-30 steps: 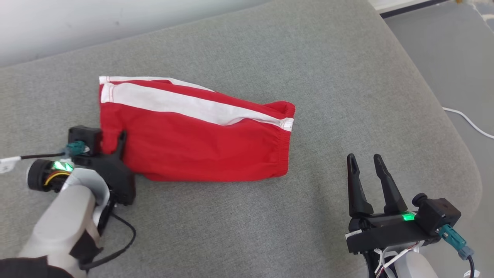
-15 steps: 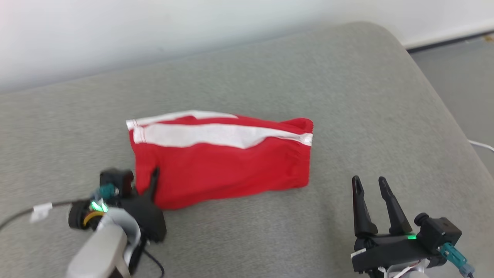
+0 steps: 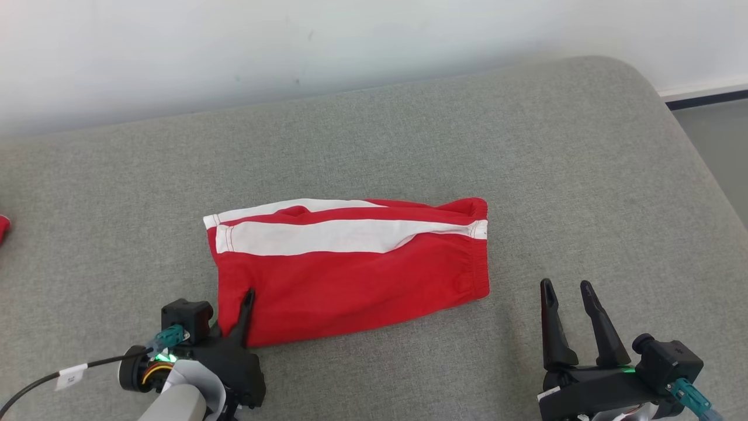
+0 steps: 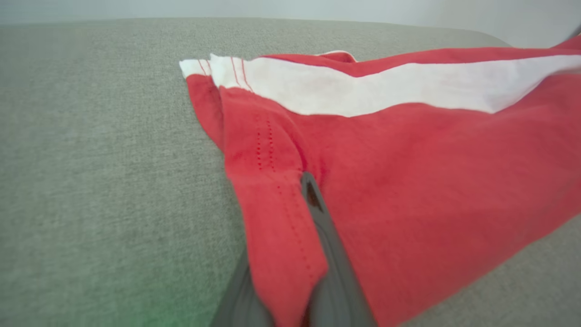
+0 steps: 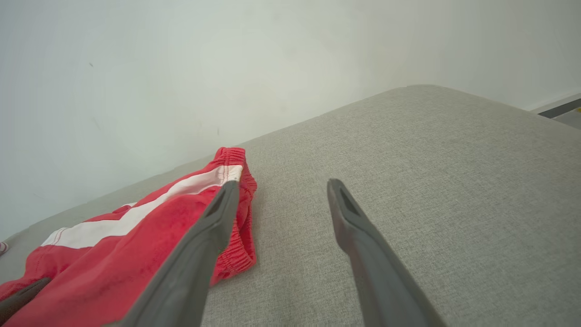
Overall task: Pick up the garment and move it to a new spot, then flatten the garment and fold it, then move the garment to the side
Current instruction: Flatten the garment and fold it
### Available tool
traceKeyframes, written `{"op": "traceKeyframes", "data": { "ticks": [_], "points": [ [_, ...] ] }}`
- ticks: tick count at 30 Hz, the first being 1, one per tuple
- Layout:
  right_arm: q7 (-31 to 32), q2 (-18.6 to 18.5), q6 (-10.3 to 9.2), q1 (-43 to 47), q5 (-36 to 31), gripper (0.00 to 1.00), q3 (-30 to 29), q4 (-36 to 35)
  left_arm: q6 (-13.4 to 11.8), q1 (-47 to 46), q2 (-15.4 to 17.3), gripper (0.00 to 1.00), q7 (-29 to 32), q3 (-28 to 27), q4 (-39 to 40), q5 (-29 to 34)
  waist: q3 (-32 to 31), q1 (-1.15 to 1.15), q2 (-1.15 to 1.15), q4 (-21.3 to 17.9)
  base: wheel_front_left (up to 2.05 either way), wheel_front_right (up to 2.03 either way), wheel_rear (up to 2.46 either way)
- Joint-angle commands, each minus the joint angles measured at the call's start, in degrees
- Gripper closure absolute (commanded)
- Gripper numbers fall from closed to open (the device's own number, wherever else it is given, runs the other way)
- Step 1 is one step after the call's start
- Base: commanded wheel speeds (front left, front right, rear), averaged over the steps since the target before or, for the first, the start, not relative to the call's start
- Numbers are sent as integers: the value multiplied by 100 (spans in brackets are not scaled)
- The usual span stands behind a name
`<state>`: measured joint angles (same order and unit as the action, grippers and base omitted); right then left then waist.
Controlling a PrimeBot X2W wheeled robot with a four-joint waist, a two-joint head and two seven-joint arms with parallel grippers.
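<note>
Grey woven cushion (image 3: 526, 146) below a white wall (image 3: 350, 47) bore the soft red cloth garment with a white stripe (image 3: 350, 275) at mid-frame. Light and limp, it would likely sag and drag when lifted, so corners or the gathered hem (image 3: 480, 251) looked the best holds. Left claw (image 3: 242, 304) was pinched on its lower-left corner. Right claw (image 3: 564, 286), at lower right, stood fully open, touching nothing.

grey cushion (image 3: 526, 146), pale wall (image 3: 292, 41)
</note>
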<state>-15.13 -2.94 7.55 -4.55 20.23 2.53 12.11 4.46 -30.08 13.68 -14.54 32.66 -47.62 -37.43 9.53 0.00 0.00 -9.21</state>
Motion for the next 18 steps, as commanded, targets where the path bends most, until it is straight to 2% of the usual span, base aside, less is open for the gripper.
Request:
{"op": "traceKeyframes", "data": {
  "ticks": [1, 2, 3, 4, 5, 12, 16, 18],
  "points": [
    [-2, 10, -10, 23, -4, 0, -2, 9, -34, 101, 37, 100, -24, -39, 38, -21, 14, 0, 0, -14, 0, 0, 0],
    [-2, 9, -10, 7, 4, 0, 3, 11, -70, 126, 41, 100, -32, -64, 86, -27, 16, 0, 0, -18, 0, 0, 0],
    [-2, 8, -10, -15, 6, 0, 15, 9, -132, 143, 69, 75, -46, -80, 155, 29, 16, 0, 0, -21, 0, 0, 0],
    [-2, 9, -10, -51, 7, 0, 32, 6, -193, 176, 78, 16, -56, -116, 235, 63, 6, 0, 0, -19, 0, 0, 0],
    [-2, 10, -10, -80, 2, 0, 45, 4, -237, 251, 72, 0, -56, -165, 307, 73, -11, 0, 0, -15, 0, 0, 0],
    [-1, 9, -10, -103, -69, 0, -22, -23, -591, 924, 104, 0, -64, -947, 1739, 720, -204, 0, 0, 196, 0, 0, 0],
    [-2, 7, -10, -28, -118, 0, -132, -20, -779, 1518, 21, 0, -66, -1583, 2750, 1420, -335, 0, 0, 370, 0, 0, 0],
    [-2, 10, -10, 24, -145, 0, -185, -24, -826, 1868, -123, 0, -66, -1888, 3167, 1626, -393, 0, 0, 447, 0, 0, 0]
  ]
}}
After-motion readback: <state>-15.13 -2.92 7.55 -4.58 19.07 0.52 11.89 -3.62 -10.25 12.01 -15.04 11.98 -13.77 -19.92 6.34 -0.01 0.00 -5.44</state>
